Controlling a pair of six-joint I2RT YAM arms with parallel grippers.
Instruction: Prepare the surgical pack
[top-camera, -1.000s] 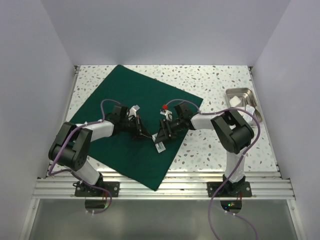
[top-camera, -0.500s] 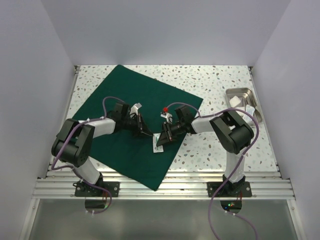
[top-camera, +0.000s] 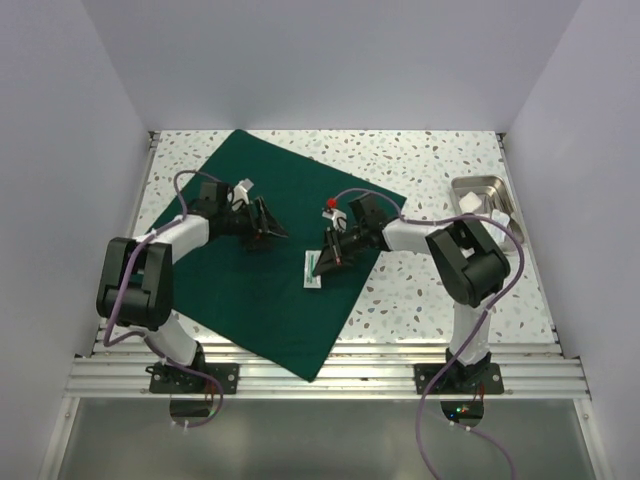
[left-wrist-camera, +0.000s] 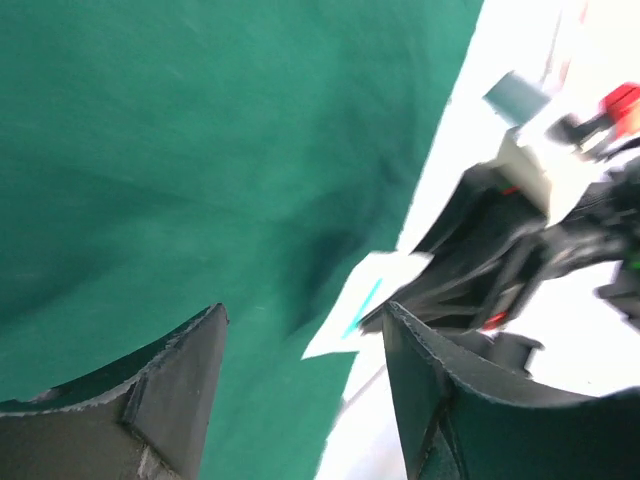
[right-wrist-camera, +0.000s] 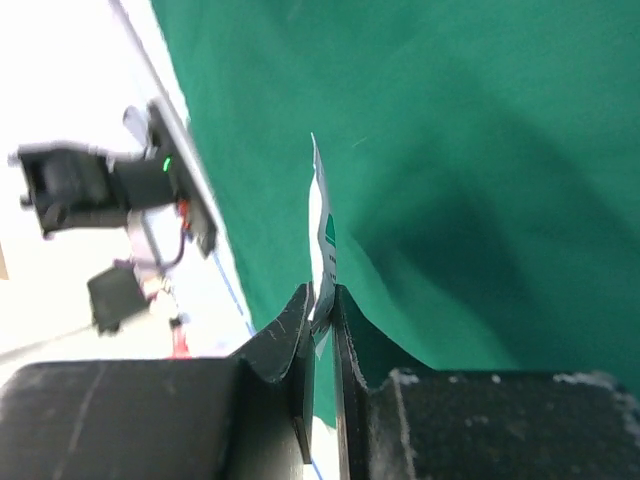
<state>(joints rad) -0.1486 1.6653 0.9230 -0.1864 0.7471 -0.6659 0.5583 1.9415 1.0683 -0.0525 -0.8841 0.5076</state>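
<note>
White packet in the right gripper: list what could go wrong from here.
1. The right gripper pinches the white packet only by one thin edge, so it may slip or twist out.
2. The packet hangs well inside the right edge of the green cloth; released farther right, it might land partly off it.
3. The left gripper is open and off to the side, so it probably could not catch it.

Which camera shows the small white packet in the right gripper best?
Top external: the white packet shows most of its flat face over the green drape. Right wrist sees it edge-on, pinched by the right gripper. Left wrist shows it blurred.
</note>
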